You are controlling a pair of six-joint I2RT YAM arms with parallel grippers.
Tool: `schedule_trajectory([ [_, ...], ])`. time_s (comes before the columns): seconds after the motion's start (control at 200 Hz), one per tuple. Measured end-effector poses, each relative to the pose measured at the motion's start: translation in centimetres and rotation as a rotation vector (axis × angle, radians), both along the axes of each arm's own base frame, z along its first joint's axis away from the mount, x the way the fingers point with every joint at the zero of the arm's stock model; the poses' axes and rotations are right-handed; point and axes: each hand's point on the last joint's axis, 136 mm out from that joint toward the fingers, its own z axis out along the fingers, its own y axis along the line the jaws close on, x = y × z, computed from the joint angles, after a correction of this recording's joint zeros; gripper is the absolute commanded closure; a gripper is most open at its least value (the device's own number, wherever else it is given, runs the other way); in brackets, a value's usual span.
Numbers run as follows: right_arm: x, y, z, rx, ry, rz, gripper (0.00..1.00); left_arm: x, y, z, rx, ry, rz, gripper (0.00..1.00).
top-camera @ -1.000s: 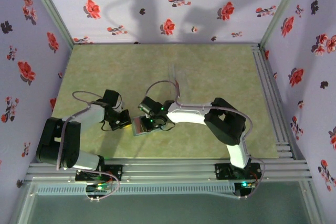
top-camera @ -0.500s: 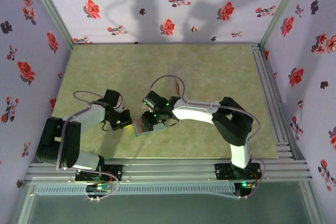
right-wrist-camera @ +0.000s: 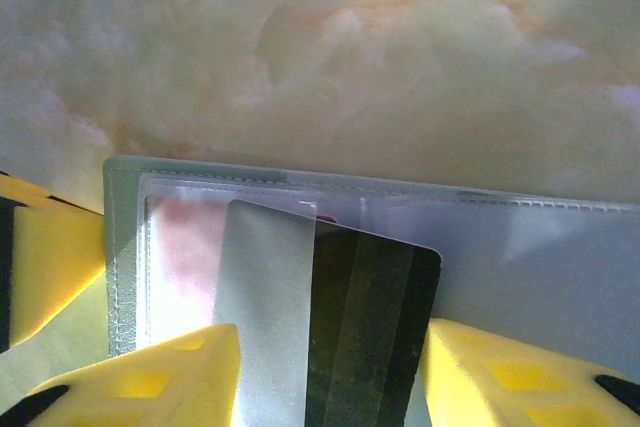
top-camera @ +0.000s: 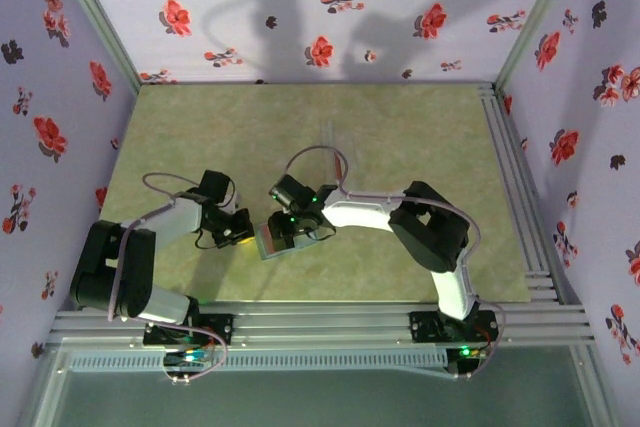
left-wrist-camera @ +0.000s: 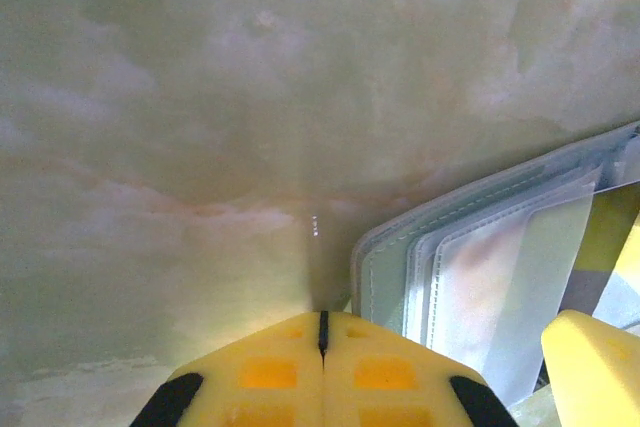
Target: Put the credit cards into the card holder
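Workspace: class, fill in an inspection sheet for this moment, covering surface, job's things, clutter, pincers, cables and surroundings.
Surface: green marbled table.
Job's things: holder lies open on the table; dark card with a silver strip lies over its clear pocket; whether it is inside is unclear.
Clutter: a clear thing and a narrow red thing on the table beyond the right gripper.
Pincers: left pincer shut, tips by the holder's corner; right pincer has its jaws either side of the card, grip unclear.
Cables: left arm's cable and right arm's cable loop above the arms.
Surroundings: floral walls, metal frame.

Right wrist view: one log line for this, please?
left gripper shut beside card holder | right gripper straddles dark card, grip unclear | card overlaps holder
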Motion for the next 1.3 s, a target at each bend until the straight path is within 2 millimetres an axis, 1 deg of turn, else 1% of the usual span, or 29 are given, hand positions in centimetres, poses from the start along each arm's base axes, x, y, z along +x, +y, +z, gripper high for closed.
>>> schedule_trajectory([
  [0.08,-0.1,0.1,0.0,0.001,-0.001,0.003,0.58,0.0,0.0,0.0,0.0,0.001,0.0,1.0],
  [0.235,-0.7,0.5,0.1,0.003,-0.002,0.018,0.58,0.1,0.0,-0.1,0.001,0.003,0.0,1.0],
  [0.44,-1.4,1.7,0.7,0.041,0.003,0.047,0.56,0.1,0.0,-0.1,0.001,0.005,0.0,1.0],
  [0.52,-1.5,1.8,0.8,0.047,0.004,0.05,0.54,0.1,0.0,0.0,0.002,0.007,0.0,1.0],
  [0.62,-1.5,1.8,0.7,0.048,0.005,0.047,0.47,0.1,0.0,-0.1,0.002,0.008,0.0,1.0],
  [0.685,-1.6,1.5,0.7,0.052,0.008,0.04,0.46,0.0,0.0,-0.1,0.003,0.01,-0.001,1.0],
  [0.875,-2.6,-0.1,1.2,0.055,0.024,0.024,0.46,-0.5,-0.3,0.3,-0.022,0.022,-0.008,1.0],
  [0.965,-3.1,-0.5,1.0,0.057,0.043,0.019,0.48,-1.0,-0.3,0.8,-0.03,0.016,-0.01,0.98],
  [1.13,-3.9,-0.6,0.3,0.069,0.082,0.015,0.5,-2.3,-0.4,1.4,-0.039,-0.001,-0.018,0.98],
  [1.3,-4.5,0.1,0.5,0.098,0.097,0.031,0.5,-3.1,-0.6,1.0,-0.04,0.021,-0.017,1.0],
])
